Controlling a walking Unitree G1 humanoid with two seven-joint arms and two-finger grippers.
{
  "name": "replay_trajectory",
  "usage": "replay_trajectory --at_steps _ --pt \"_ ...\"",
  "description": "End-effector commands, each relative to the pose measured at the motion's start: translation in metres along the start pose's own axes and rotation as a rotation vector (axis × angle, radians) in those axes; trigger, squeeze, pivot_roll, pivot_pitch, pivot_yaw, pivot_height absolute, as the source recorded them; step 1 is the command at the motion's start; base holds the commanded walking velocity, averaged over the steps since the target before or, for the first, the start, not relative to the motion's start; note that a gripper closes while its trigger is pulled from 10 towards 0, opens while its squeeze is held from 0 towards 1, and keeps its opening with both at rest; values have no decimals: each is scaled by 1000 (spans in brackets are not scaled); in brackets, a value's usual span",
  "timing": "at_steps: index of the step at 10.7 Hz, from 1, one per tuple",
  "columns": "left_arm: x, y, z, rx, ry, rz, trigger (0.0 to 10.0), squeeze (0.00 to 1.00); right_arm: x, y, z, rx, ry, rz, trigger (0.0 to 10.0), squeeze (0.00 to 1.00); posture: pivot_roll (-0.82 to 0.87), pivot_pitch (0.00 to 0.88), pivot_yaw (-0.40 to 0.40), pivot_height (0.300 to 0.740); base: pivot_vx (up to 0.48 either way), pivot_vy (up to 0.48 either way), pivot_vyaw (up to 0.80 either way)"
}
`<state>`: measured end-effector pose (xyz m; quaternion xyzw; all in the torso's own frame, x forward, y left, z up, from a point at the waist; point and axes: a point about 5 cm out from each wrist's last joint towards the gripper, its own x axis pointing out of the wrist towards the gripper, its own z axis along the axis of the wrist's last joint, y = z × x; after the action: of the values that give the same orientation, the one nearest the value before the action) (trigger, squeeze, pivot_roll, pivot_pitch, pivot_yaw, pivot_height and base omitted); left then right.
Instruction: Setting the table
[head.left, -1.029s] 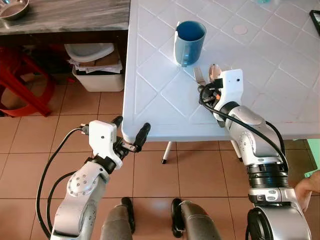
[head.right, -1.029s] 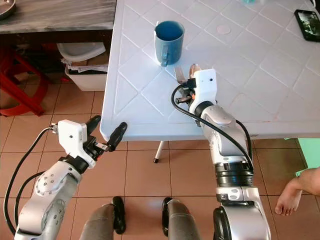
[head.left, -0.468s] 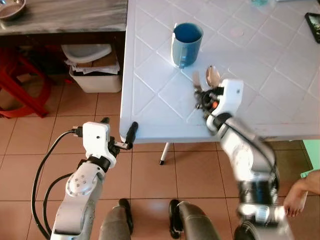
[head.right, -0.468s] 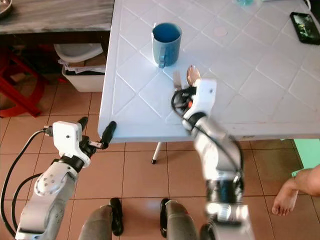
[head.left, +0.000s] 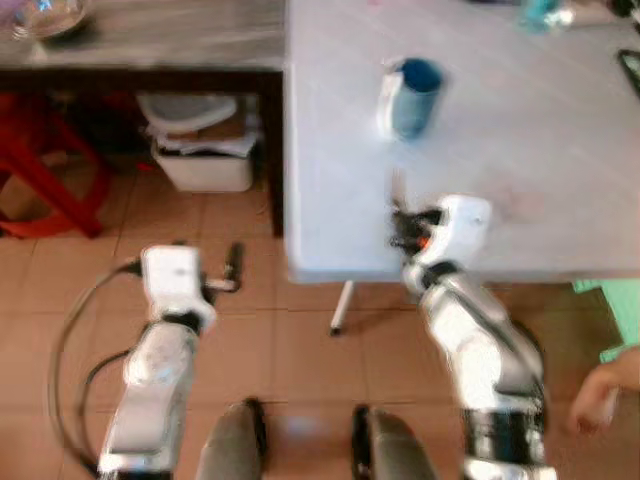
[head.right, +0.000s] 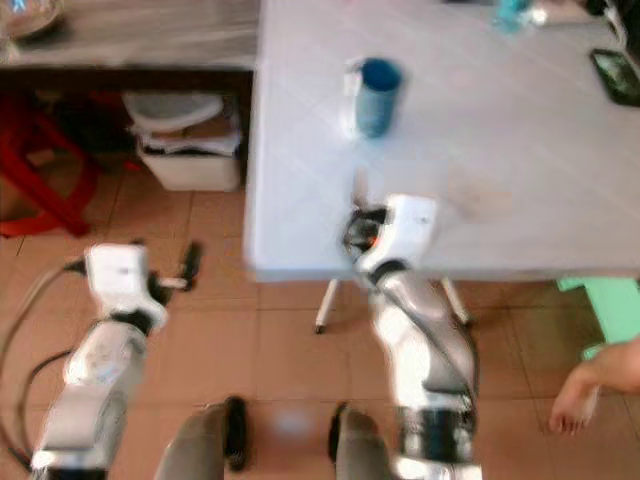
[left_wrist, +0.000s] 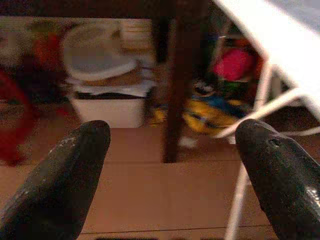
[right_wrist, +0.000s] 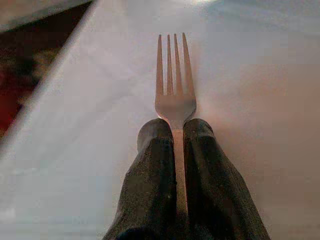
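Pinching a silver metal fork (right_wrist: 175, 95) between pressed-together black fingers (right_wrist: 150, 190), the right gripper (right_wrist: 175, 131) hovers over the white plastic table (head.left: 520, 150) near a blue ceramic mug (head.left: 410, 84); the left gripper (left_wrist: 170, 145), fingers spread, hangs above the tiled floor (head.left: 300, 330).

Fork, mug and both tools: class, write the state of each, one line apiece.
Fork: clamped by its handle in the right tool, tines pointing out over the white table.
Blue mug: upright on the table, apart from the fork.
Right tool: shut on the fork.
Left tool: open, holding nothing, above the tiled floor.
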<state>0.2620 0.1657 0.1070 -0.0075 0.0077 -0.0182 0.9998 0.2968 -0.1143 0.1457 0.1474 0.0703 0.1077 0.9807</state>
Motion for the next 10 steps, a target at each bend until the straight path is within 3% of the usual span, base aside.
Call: replay_trajectory --at_steps 1,3,5,7,10 --pt "2 -6 3 -14 -27 -7 10000 0 -3 -6 -3 -23 5 -25 627 0 -52 194 -21 740 0 480 0" --pt "5 -9 9 -25 -58 13 10000 0 -3 -13 -7 -58 4 -65 1020 0 -54 189 -21 740 0 465 0" --pt "3 -15 9 -52 -64 19 10000 0 -4 -18 -9 -62 -12 -101 0 0 -46 188 -20 740 0 456 0" --pt "3 -17 9 -48 -71 1 10000 0 -1 -17 0 -133 -83 -81 0 0 -41 176 -13 740 0 433 0" --pt "8 -21 11 -51 -84 -1 10000 0 0 -16 11 -171 -160 -60 0 0 -46 158 -10 740 455 82 0"
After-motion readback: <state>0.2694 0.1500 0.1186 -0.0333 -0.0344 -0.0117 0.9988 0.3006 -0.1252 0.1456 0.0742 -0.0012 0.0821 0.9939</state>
